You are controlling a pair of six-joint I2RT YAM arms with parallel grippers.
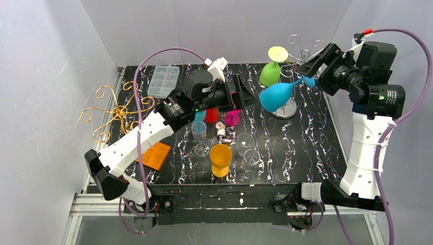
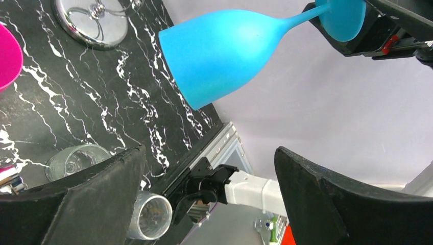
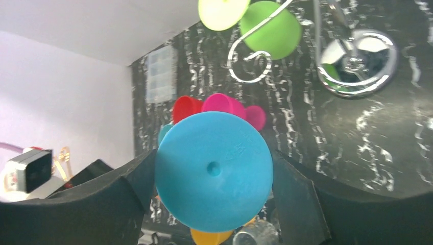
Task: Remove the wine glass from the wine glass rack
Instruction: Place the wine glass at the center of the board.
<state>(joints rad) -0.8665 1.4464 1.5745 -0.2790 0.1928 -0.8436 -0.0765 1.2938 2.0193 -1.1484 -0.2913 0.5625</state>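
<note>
- Blue plastic wine glass [image 1: 276,97] hangs tilted in the air above the silver wire wine glass rack [image 1: 289,110]. Its bowl is low to the left and its foot high to the right.
- The right gripper [image 1: 308,77] pinches the glass's round foot by the rim, one finger on each side.
- Only the right wrist view shows the underside of the foot, which fills the gap between the black fingers [image 3: 76,204]. The rack's curled wire arm sits above the foot and apart from it, so the glass seems free of the rack.
- The same view shows a faint moulded mark near the foot's edge, too small to read.
- A lime-green wine glass [image 1: 269,74] hangs bowl-down from the rack, just beside the blue one.
- The left gripper [image 1: 243,94] is near the blue bowl, on its left, with its fingers spread wide and nothing between them.
- The left wrist view shows the bowl above the open jaws and not touching them. The top view cannot settle this.
- The top view takes in the rest of the black marbled table [image 1: 306,153]: a gold wire rack [image 1: 117,109], a clear plastic compartment box [image 1: 164,80], an orange plastic goblet [image 1: 220,157] and a flat orange square [image 1: 155,155].
</note>
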